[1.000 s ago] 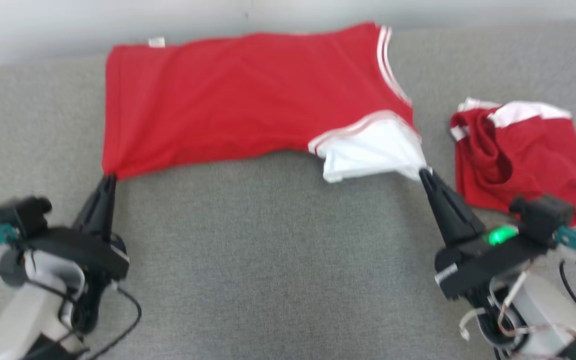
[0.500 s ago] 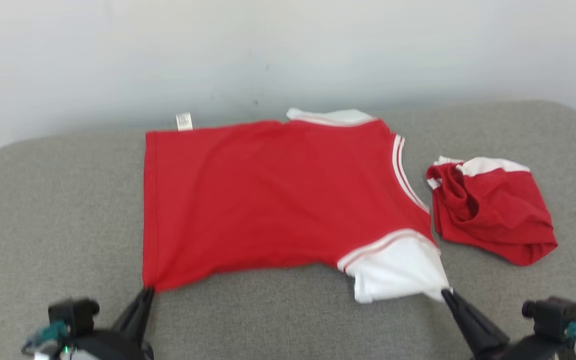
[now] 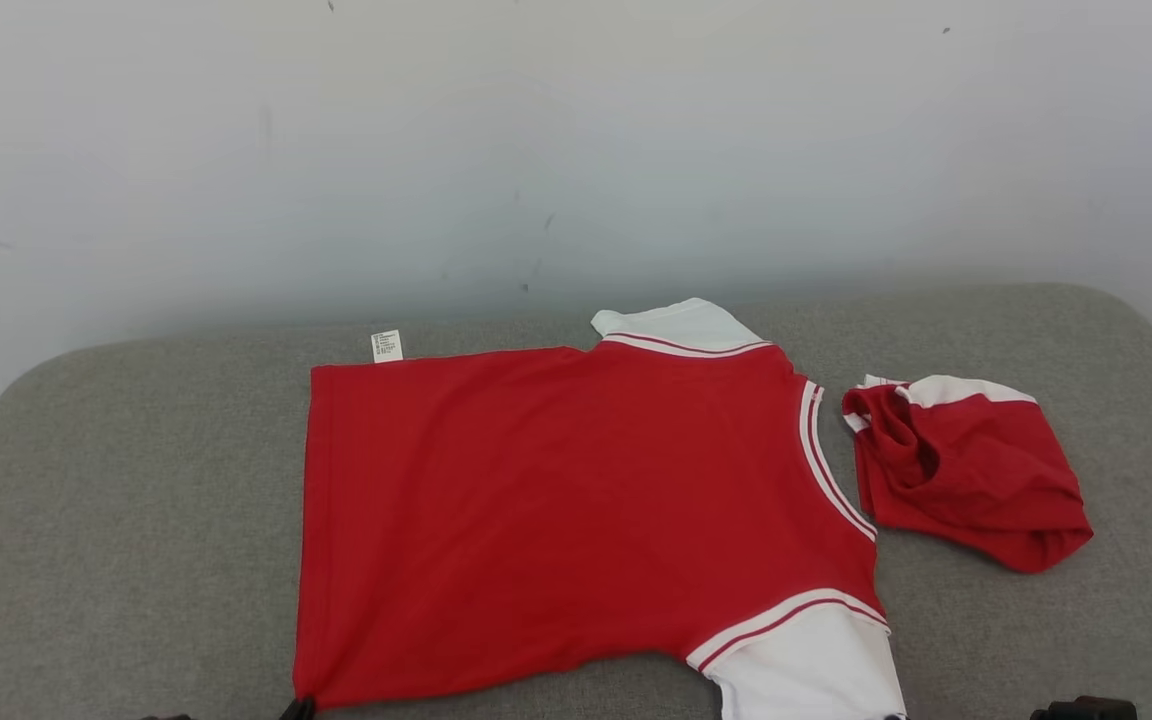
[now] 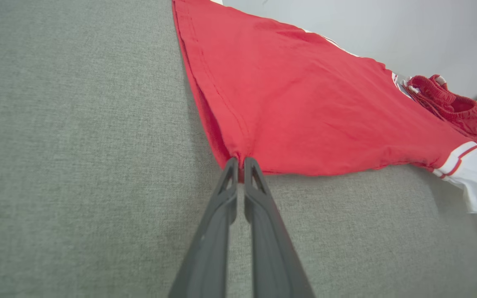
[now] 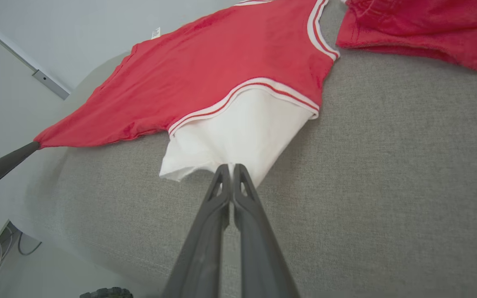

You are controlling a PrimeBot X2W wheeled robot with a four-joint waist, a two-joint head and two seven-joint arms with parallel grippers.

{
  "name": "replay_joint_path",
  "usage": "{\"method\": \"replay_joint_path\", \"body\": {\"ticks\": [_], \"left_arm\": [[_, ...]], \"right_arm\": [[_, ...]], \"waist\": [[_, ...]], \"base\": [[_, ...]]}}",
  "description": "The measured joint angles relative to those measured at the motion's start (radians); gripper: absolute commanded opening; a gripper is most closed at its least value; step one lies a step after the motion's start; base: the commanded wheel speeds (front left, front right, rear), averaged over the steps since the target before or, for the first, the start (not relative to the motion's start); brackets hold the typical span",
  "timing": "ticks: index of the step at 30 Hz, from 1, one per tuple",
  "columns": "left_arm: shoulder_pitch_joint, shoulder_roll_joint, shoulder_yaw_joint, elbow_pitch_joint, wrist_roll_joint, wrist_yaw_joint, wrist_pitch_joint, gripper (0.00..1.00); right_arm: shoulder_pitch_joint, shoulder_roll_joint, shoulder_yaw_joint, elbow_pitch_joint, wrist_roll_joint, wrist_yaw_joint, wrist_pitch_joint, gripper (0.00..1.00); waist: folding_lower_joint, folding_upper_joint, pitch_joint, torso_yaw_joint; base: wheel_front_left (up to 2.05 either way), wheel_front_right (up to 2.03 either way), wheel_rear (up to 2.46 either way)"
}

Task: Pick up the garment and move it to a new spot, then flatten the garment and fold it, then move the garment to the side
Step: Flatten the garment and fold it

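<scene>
Two grippers pinch the near edge of the garment [image 3: 556, 500]: the left gripper [image 4: 240, 159] is clenched on the red hem corner at 7 o'clock and the right gripper [image 5: 231, 165] on the white sleeve [image 5: 238, 132] at 5 o'clock. Likely purpose: tension between the two holds draws the cloth flat on the grey padded surface [image 3: 116, 520]. The garment lies spread at centre, collar toward 3 o'clock. A crumpled red-and-white cloth [image 3: 966, 470] sits just beside the collar and may crowd a fold that way. The care label [image 3: 387, 345] lies at 11 o'clock and the pale wall [image 3: 536, 150] at 12.

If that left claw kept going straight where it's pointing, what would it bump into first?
The red shirt: the left gripper pinches its corner, so it would likely just bunch that cloth.
</scene>
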Motion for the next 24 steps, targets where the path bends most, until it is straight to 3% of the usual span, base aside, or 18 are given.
{"method": "replay_joint_path", "body": {"ticks": [8,14,24], "left_arm": [[0.014,0.014,0.000,-0.017,0.033,0.026,0.000,0.00],[0.014,0.004,-0.020,0.005,0.045,0.039,0.000,0.00],[0.001,-0.018,-0.012,0.055,0.046,0.051,0.000,0.00]], "right_arm": [[0.038,-0.007,0.028,-0.019,0.021,-0.028,0.073,0.00],[0.033,-0.009,0.045,-0.021,0.009,-0.063,0.112,0.00],[0.001,-0.006,0.066,0.024,-0.012,-0.093,0.152,0.00]], "waist": [[0.0002,0.0001,0.006,-0.003],[0.0002,0.0002,0.013,-0.005],[0.0002,0.0002,0.024,0.003]], "base": [[0.00,0.00,0.00],[0.00,0.00,0.00],[0.00,0.00,0.00]]}}
